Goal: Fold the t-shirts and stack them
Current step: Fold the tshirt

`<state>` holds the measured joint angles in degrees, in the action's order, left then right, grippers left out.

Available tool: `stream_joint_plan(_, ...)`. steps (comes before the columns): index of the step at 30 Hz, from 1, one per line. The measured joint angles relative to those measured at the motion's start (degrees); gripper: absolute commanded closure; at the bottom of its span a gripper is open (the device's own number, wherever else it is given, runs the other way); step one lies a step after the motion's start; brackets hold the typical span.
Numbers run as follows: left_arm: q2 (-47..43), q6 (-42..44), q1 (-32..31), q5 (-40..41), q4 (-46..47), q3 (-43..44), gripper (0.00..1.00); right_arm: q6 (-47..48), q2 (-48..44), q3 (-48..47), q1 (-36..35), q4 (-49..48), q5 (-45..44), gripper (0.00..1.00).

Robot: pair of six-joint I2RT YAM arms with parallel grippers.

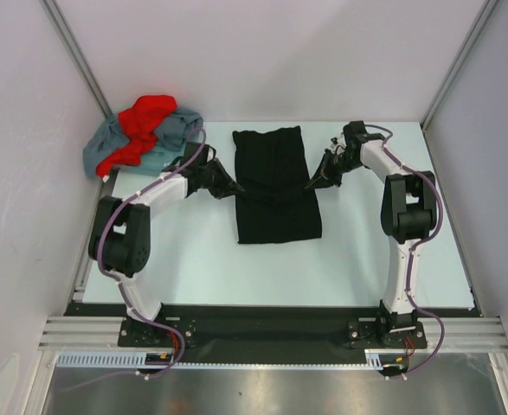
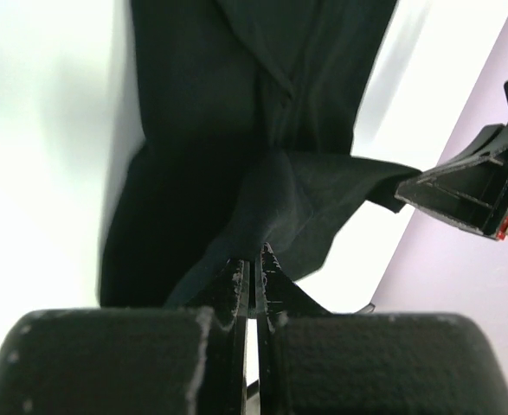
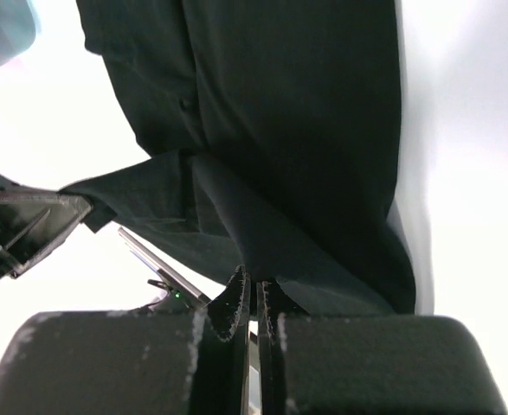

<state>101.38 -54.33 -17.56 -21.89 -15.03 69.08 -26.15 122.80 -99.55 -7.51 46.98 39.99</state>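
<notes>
The black t-shirt [image 1: 275, 186] lies in a long folded strip in the middle of the table. My left gripper [image 1: 236, 190] is shut on its left edge, and my right gripper [image 1: 310, 184] is shut on its right edge, both about halfway along. In the left wrist view my left gripper [image 2: 255, 259] pinches black cloth [image 2: 236, 130]. In the right wrist view my right gripper [image 3: 255, 281] pinches black cloth [image 3: 305, 130]. The red t-shirt [image 1: 145, 121] lies crumpled on the grey-blue t-shirt [image 1: 171, 138] at the far left corner. The black shirt's logo is hidden.
The white table [image 1: 193, 259] has a metal frame rail [image 1: 80, 60] running along the far left corner. Grey walls close the left, back and right sides. A black strip runs along the near edge by the arm bases.
</notes>
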Motion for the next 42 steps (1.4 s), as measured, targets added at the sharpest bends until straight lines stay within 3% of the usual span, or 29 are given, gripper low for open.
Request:
stream_joint_plan(21,15.69,4.11,3.85,-7.82,-1.84,12.39,0.98,-2.69,10.71,-11.21,2.4,-0.15,2.64,0.95)
stream_joint_plan(24,17.49,5.44,4.33,-7.58,-4.07,14.56,0.88,-2.58,12.94,-13.11,2.71,-0.04,3.04,0.86)
stream_joint_plan(26,18.88,7.15,4.87,-6.84,-5.79,16.92,0.75,-2.23,14.88,-15.54,2.82,0.76,3.15,0.77)
stream_joint_plan(31,19.85,12.44,6.78,-1.46,-12.35,23.02,0.57,0.15,21.16,-28.02,3.76,5.68,2.58,0.61)
stream_joint_plan(34,18.01,15.85,7.58,1.81,-14.43,23.63,0.57,2.14,20.94,-30.97,4.83,8.28,-0.02,0.54)
stream_joint_plan(39,8.39,20.06,7.04,4.02,-16.02,17.68,0.58,3.85,11.56,-20.13,4.22,7.52,-10.34,0.49)
stream_joint_plan(42,0.87,21.42,3.87,4.13,-15.41,11.32,0.61,3.69,3.02,-9.25,-1.29,6.01,-18.88,0.51)
